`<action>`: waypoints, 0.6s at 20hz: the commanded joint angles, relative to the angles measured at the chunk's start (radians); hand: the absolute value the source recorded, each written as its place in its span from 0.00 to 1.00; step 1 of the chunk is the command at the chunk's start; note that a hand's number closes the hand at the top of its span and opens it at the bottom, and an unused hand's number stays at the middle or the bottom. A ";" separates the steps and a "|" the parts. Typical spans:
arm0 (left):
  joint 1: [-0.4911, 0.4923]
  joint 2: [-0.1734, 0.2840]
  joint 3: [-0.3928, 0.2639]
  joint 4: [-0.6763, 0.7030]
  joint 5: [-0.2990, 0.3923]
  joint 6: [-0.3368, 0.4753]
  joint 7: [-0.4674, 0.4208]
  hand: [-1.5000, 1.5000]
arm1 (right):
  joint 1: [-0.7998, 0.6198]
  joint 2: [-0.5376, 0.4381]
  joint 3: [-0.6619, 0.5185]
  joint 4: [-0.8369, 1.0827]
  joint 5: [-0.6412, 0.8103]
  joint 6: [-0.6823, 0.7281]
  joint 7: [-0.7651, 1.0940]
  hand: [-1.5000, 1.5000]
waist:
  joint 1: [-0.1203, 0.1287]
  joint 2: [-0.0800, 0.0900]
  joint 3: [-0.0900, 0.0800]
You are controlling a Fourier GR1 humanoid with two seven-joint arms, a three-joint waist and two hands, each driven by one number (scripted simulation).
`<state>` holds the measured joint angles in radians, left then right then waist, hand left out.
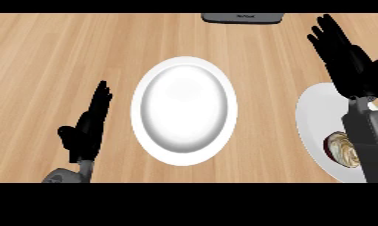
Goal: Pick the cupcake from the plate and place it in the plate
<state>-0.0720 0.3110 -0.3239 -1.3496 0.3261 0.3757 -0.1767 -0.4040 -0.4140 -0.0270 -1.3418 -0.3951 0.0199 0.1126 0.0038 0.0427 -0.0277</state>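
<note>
The cupcake [342,149], brown with cream swirled icing, lies on a white plate [314,115] at the right edge, partly hidden behind my right forearm. My right hand [341,55] is open with fingers straight, held beyond that plate toward the counter's far side and holding nothing. A second white plate [184,70], bare, sits in the middle of the wooden counter. At the lower left my left hand [88,125] rests open, fingers up, just left of the middle plate.
A dark grey object [242,17] lies at the far edge of the counter, cut off by the top of the view. Bare wood stretches across the left and far parts of the counter.
</note>
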 commanded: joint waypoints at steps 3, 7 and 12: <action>0.046 0.135 0.035 0.020 -0.081 0.010 -0.028 0.50 | 0.074 0.037 -0.097 -0.027 -0.250 0.180 0.004 0.00 | -0.017 -0.048 0.031; 0.069 0.256 0.058 0.023 -0.133 0.000 -0.037 0.50 | 0.135 -0.215 -0.137 -0.068 -0.056 0.221 -0.041 0.00 | -0.047 -0.054 0.027; 0.134 0.317 0.100 -0.029 -0.114 -0.041 -0.055 0.50 | 0.406 0.007 -0.372 -0.180 -0.301 0.179 -0.251 0.00 | -0.044 -0.055 0.029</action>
<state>0.0303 0.5792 -0.2504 -1.3589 0.2158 0.3541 -0.2131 -0.1442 -0.4499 -0.2984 -1.4543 -0.6388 0.1990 -0.0416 -0.0357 -0.0097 0.0008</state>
